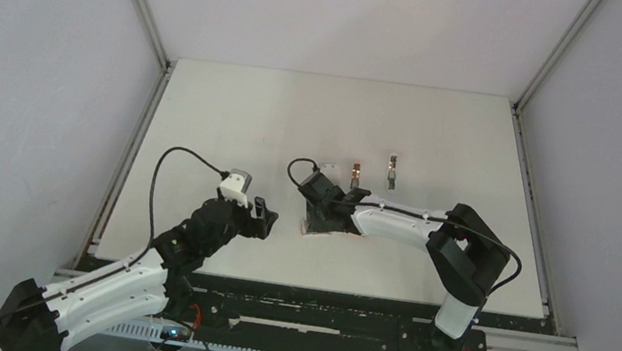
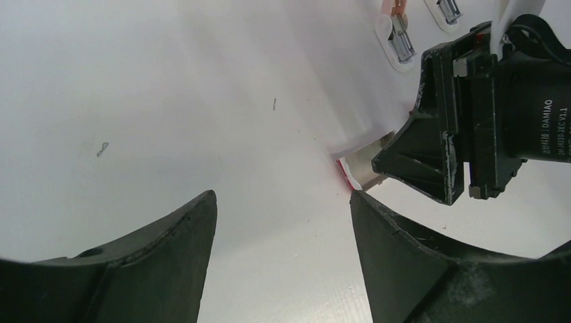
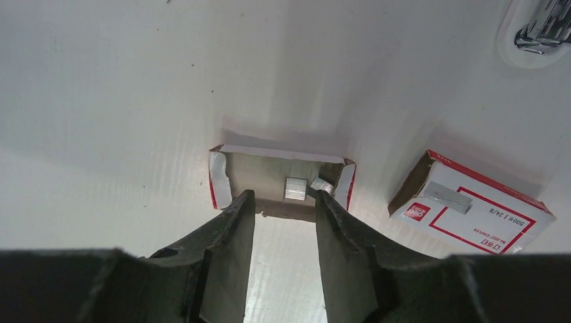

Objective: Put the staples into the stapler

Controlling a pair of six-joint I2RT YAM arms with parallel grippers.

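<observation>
The staples are short silvery strips lying in a small red-and-white slide-out tray on the table. My right gripper points down at the tray's near edge; it is open, narrowly, and holds nothing. The carton's sleeve lies just to the right with another strip on top. Two mini staplers lie beyond the right gripper. My left gripper is wide open over bare table, just left of the tray's red edge.
The table is white with metal frame rails along its left and right edges. In the left wrist view the right arm's black wrist stands close on the right. A stapler shows at the right wrist view's top corner.
</observation>
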